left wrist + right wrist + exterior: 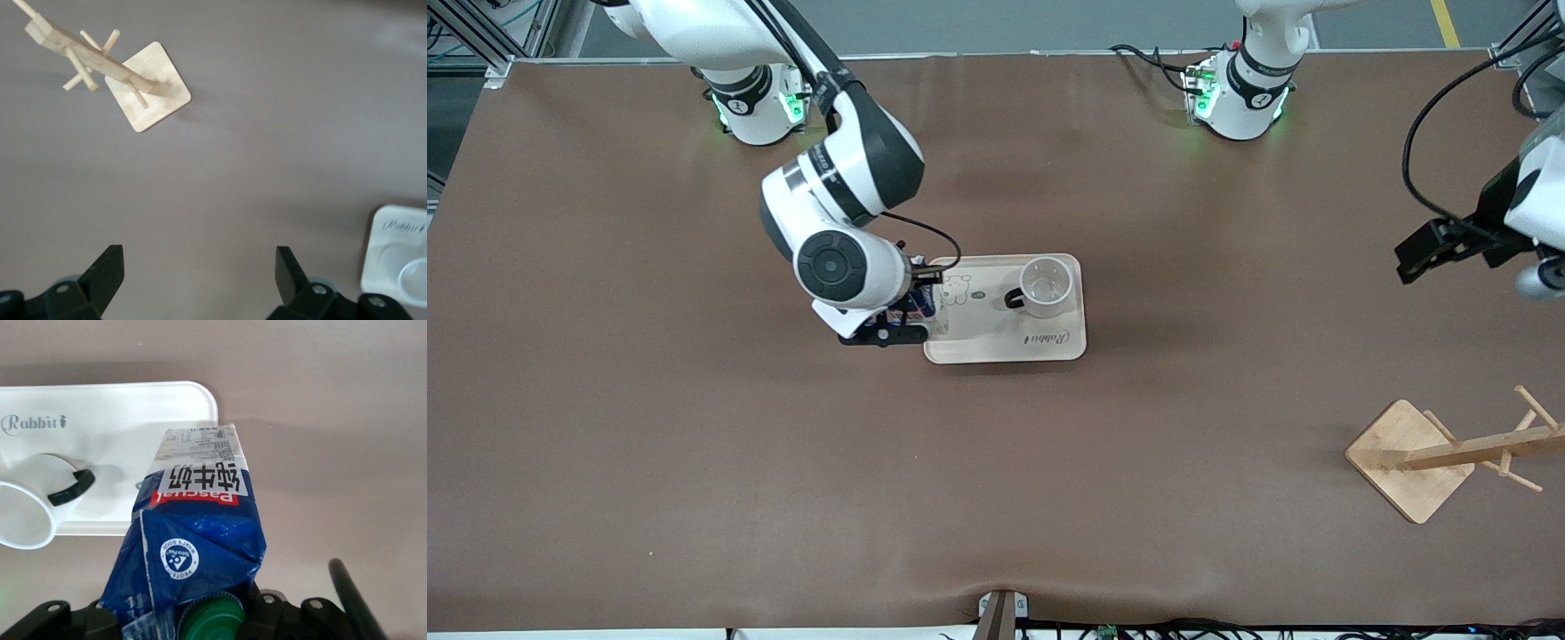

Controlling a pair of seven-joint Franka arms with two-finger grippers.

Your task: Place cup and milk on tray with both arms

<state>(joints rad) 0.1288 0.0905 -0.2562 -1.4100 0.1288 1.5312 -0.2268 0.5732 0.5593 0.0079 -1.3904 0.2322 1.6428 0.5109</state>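
The right gripper [907, 313] is clamped on the milk [197, 520], holding it over the tray's [996, 348] edge at the right arm's end. The cup [1047, 286] stands upright on the tray. The left gripper [200, 277] waits well away from the tray, over bare table near the wooden rack [1432, 455], its 2 fingers spread apart and empty.

You are looking down past the right gripper [200, 620], which is clamped on the crumpled dark blue top of the milk [197, 520] beside its green cap [212, 620]. The carton's pale lower end hangs over the edge of the cream tray [133, 407]. The white cup [23, 513], black handle toward the carton, stands on the tray near its "Rabbit" script.
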